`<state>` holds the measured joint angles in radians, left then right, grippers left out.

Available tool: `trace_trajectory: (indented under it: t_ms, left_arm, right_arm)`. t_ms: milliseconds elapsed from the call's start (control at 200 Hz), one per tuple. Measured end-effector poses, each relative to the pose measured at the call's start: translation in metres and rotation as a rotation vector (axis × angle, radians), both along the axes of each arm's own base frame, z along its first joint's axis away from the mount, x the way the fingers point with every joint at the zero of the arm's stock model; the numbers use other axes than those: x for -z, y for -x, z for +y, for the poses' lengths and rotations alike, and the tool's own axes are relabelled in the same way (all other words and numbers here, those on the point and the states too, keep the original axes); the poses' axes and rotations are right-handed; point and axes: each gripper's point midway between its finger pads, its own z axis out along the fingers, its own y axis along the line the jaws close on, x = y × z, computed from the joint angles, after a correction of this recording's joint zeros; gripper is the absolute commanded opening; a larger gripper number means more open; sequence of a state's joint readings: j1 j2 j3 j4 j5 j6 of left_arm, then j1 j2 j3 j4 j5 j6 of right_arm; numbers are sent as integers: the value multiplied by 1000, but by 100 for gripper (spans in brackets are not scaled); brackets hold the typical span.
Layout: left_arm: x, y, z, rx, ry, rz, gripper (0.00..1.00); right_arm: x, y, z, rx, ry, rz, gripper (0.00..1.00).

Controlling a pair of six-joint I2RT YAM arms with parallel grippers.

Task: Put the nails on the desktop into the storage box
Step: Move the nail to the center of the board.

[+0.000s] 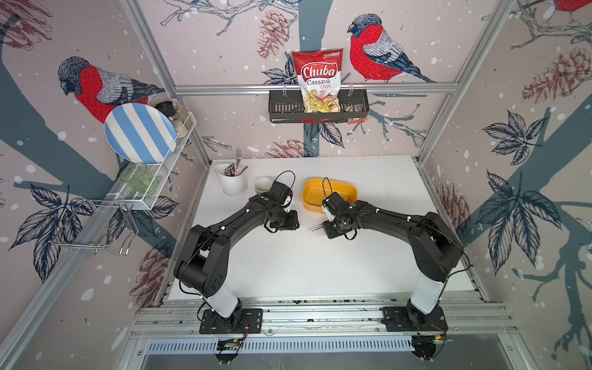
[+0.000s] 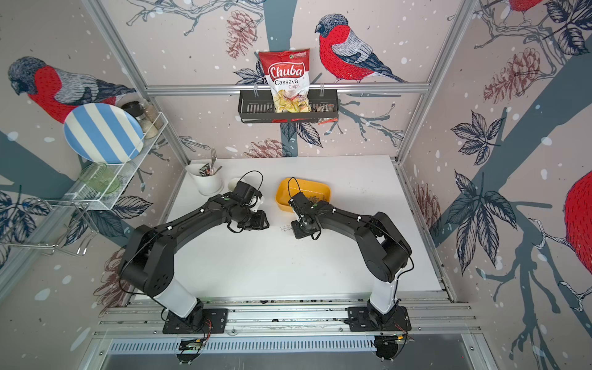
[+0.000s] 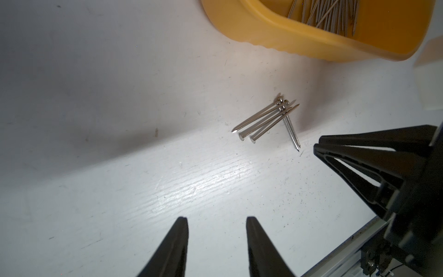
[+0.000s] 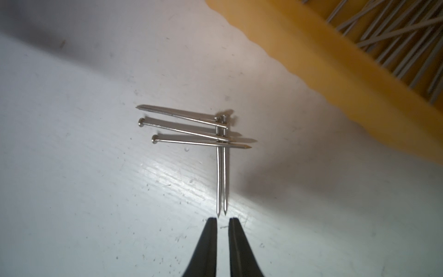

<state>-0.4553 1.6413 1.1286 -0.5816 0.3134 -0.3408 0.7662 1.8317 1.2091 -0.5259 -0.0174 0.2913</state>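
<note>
Nails (image 4: 187,131) lie on scuffed white desktop (image 4: 84,203).

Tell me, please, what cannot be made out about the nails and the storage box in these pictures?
Loose nails: both top views, mostly hidden under the right arm; only ends show.
Nails in the storage box: count unclear; both wrist views crop them at the frame edge, top views make them too small.
Right gripper: both top views, fingertips hidden beneath its own wrist.
</note>
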Motion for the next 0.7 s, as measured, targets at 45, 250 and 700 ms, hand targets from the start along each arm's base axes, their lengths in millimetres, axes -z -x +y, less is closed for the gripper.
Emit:
trace_trajectory:
  t_ms: [45, 250, 700]
  left_arm:
    - [1, 0, 0, 0, -1, 1, 43]
    - [5, 2, 1, -1, -10, 14, 43]
    - [12, 1, 6, 2, -41, 16, 43]
  right_arm:
    - [1, -2, 0, 2, 7, -2, 16]
    - [9, -4, 2, 1, 19, 8, 18]
    - [24, -13, 9, -1, 36, 27, 19]
